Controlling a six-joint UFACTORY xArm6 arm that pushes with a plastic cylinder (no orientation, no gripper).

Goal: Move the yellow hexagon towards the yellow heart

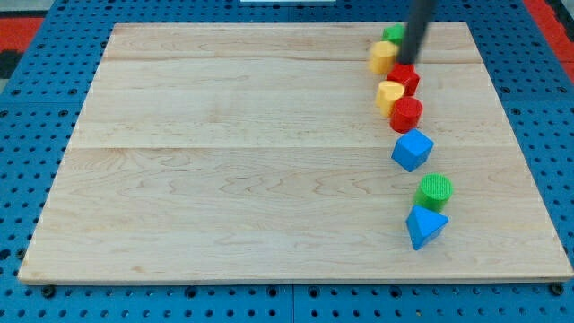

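While the whole left and middle of the wooden board sit out of the action, everything is bunched in a ragged column down the view's right. At the column's head is the upper yellow block, which reads as the yellow hexagon, though its outline is too small to be sure; the second yellow block, just below at about six o'clock from it, looks like the yellow heart. Between and slightly right of them is a red block, shape unclear, touching or nearly touching both. So the pair is already near, and what is left appears to be a short closing push, judging by the small gap. The rod comes down from the view's top, and the tip is moving just beside the hexagon at its three o'clock, apparently touching; it is a bare rod, so nothing opens or clamps. A green block peeks out behind at twelve o'clock. Below come a red cylinder, a blue block, a green cylinder and a blue pointed block.
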